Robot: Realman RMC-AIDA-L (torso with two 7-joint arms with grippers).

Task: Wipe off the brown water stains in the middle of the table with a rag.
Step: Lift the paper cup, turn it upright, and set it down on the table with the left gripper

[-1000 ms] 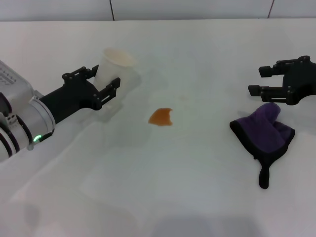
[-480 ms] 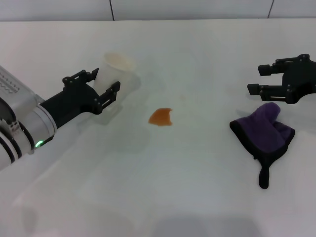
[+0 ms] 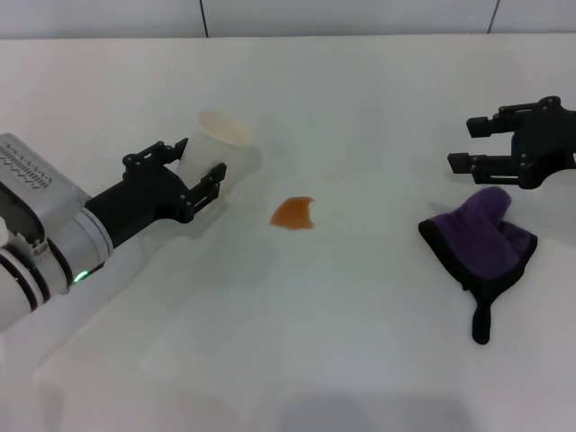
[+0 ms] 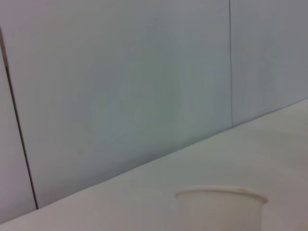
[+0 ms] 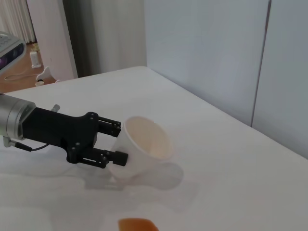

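The brown water stain (image 3: 293, 213) is a small orange-brown patch in the middle of the white table (image 3: 342, 342); its edge also shows in the right wrist view (image 5: 138, 224). The dark purple rag (image 3: 486, 238) lies bunched at the right, its black loop tab pointing toward the near edge. My right gripper (image 3: 463, 144) is open and empty, just behind the rag. My left gripper (image 3: 200, 160) is shut on a white translucent cup (image 3: 219, 142), held tilted to the left of the stain. The gripper (image 5: 119, 141) and cup (image 5: 144, 144) also show in the right wrist view.
A pale panelled wall (image 3: 342, 16) runs behind the table's far edge. The cup's rim (image 4: 221, 196) shows in the left wrist view against the white table top. The tilted cup's open mouth faces away from the left arm.
My left gripper has moved a little to the right and nearer, carrying the cup with it. The right gripper, rag and stain have stayed in place.
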